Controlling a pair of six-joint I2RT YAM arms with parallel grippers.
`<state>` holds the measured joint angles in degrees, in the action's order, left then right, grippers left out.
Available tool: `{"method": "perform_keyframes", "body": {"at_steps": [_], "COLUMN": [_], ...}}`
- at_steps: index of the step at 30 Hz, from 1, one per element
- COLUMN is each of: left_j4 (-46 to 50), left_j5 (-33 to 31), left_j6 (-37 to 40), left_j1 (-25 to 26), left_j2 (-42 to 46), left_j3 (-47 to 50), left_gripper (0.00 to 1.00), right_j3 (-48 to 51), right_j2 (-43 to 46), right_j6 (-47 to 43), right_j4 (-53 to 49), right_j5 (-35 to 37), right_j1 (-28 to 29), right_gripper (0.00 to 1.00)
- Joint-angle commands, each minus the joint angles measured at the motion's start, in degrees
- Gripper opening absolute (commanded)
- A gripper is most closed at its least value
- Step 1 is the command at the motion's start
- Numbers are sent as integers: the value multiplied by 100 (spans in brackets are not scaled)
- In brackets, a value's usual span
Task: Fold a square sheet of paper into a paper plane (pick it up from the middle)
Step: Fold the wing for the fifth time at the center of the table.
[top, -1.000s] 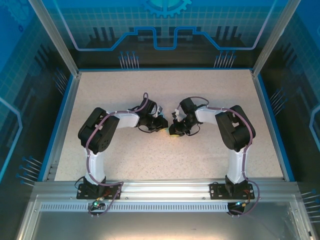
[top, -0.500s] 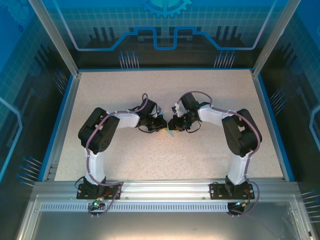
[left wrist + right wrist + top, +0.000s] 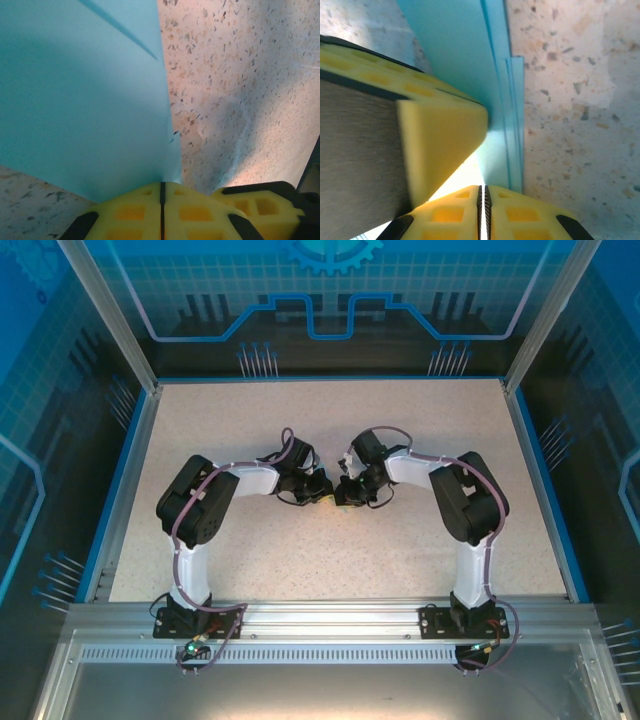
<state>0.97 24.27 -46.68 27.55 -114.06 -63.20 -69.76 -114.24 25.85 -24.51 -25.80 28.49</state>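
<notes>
1. Left tool (image 3: pixel 161 192) is clamped tight, its yellow fingers pressed together with the blue paper (image 3: pixel 85 100) pinched right at the seam. The sheet fans out up and to the left from there.
2. Right tool (image 3: pixel 481 196) is closed too, gripping the same paper where a few folded layers stack up, edges running side by side.
3. On the right wrist camera, a chunky yellow finger (image 3: pixel 440 140) of the left tool leans in from the left, against the paper just above the right tool's tips.
4. From above, both arms bend inward and the tools meet nose to nose near the middle of the speckled surface (image 3: pixel 300 430), with the paper mostly hidden between them.
5. Can't tell whether the paper touches the surface.
</notes>
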Motion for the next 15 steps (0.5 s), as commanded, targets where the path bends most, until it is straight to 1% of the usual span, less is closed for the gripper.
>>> {"method": "perform_keyframes", "body": {"at_steps": [1, 8, 11, 15], "left_j4": [339, 418, 406, 390], "left_j5": [-328, -362, -358, -242], "left_j6": [-105, 19, 123, 448], "left_j1": [8, -63, -205, -477], "left_j2": [-168, -221, -263, -411], "left_j3": [-42, -192, -226, -408], "left_gripper": [10, 11, 12, 13], "right_j3": [-40, 175, 255, 313], "right_j2": [-239, -354, -362, -370], "right_j6": [-111, -122, -128, -143], "right_j4": [-264, -374, -403, -405], "right_j5": [195, 352, 381, 383], "right_j1": [44, -79, -115, -149], "right_gripper": [13, 11, 11, 10]}}
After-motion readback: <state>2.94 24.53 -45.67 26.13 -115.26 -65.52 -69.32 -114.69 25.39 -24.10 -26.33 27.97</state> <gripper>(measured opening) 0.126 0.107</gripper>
